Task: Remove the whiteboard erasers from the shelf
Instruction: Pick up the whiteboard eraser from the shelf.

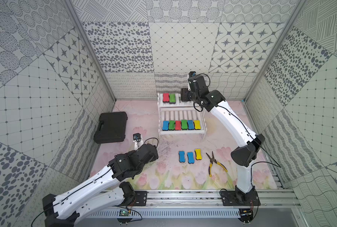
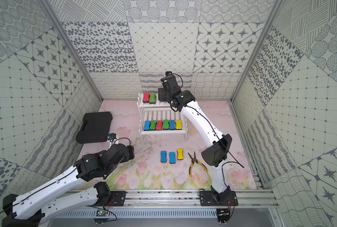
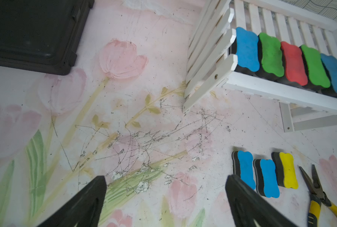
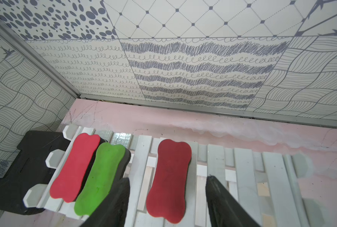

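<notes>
claw [image 4: 168, 178] agape astride red eraser [image 4: 171, 157]

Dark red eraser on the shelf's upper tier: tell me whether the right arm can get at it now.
Probably yes. The right pincer is open with a finger on each side of the dark red eraser, nothing blocking it. The green eraser lies close beside one finger.

On left arm [image 1: 85, 186] and right arm [image 1: 228, 119], white shells are joined by black joint housings; thin black cables are routed alongside.
</notes>
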`<move>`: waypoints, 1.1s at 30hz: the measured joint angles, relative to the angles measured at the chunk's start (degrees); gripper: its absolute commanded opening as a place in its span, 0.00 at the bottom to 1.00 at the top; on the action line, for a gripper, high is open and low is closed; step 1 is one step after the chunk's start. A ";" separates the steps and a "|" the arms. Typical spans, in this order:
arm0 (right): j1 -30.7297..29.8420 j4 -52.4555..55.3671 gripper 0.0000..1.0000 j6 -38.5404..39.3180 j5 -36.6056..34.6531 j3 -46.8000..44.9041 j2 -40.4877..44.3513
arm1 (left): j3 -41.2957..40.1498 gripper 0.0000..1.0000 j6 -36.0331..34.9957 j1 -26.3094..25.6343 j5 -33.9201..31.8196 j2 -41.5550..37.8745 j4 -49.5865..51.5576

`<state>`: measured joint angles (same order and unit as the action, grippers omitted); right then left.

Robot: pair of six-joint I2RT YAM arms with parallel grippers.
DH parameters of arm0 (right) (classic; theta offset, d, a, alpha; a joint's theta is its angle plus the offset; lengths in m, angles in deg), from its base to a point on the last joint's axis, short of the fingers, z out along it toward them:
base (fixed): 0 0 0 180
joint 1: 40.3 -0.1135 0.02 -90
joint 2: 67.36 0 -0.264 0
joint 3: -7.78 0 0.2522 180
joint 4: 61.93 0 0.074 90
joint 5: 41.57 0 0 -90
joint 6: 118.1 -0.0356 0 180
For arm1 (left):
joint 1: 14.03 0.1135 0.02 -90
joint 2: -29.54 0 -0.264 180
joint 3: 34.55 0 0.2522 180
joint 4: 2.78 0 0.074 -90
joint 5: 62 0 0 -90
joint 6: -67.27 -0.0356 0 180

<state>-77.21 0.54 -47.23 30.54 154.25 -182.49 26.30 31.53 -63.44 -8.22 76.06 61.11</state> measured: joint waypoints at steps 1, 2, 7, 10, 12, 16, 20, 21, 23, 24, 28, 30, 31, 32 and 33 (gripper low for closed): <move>0.00 0.26 0.68 -0.17 -0.37 0.46 -0.66 | 0.00 0.99 0.00 0.00 0.00 0.00 0.00; -0.02 0.61 0.68 -0.39 -0.57 0.85 -1.36 | 0.00 1.00 0.02 0.00 0.00 0.00 0.00; -0.20 2.23 0.66 -0.92 -1.29 2.27 -4.81 | 0.50 1.00 0.07 0.07 -0.02 0.11 0.02; -0.37 2.86 0.61 -1.14 -1.77 2.78 -6.16 | 1.07 1.00 0.04 0.09 -0.04 0.11 0.07; -0.48 3.34 0.56 -1.33 -2.10 2.78 -6.47 | 1.38 1.00 0.02 0.09 -0.04 0.09 0.09; -0.46 3.15 0.43 -2.80 -2.36 3.48 -6.51 | 1.90 0.99 -0.04 0.11 0.00 0.04 0.20; -0.66 3.21 0.36 -2.08 -1.90 4.11 -6.51 | 2.67 0.99 -0.66 0.11 0.13 0.07 0.13; -0.74 3.23 0.34 -1.86 -1.75 4.11 -6.51 | 2.95 1.00 -1.14 0.11 0.31 0.07 0.04; -0.83 3.21 0.30 -1.44 -1.40 4.11 -6.51 | 3.61 0.99 -2.05 0.11 0.74 0.07 -0.26; -0.94 3.21 0.30 -1.25 -1.16 4.11 -6.43 | 4.02 1.00 -2.71 0.11 1.14 0.07 -0.55; -0.98 2.75 0.29 -0.74 0.04 2.34 -4.70 | 5.46 1.00 -5.22 0.11 2.14 0.07 -1.84; -1.05 2.01 0.29 -0.68 0.46 -0.66 -2.08 | 6.08 0.99 -6.67 0.11 2.80 0.09 -2.84; -1.14 1.25 0.29 -0.68 0.74 -3.32 0.09 | 6.32 1.00 -7.41 0.11 3.15 0.09 -3.41; -1.29 0.44 0.29 -0.66 0.92 -5.99 2.34 | 6.56 0.99 -8.24 0.11 3.72 0.11 -4.11; -1.46 -0.44 0.29 -0.72 0.98 -8.79 4.72 | 6.67 0.99 -9.01 0.11 4.31 0.11 -4.74</move>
<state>-78.67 0.10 -47.95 31.53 145.46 -177.77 32.97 22.52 -63.33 -3.92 76.17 56.37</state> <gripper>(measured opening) 0.357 0.994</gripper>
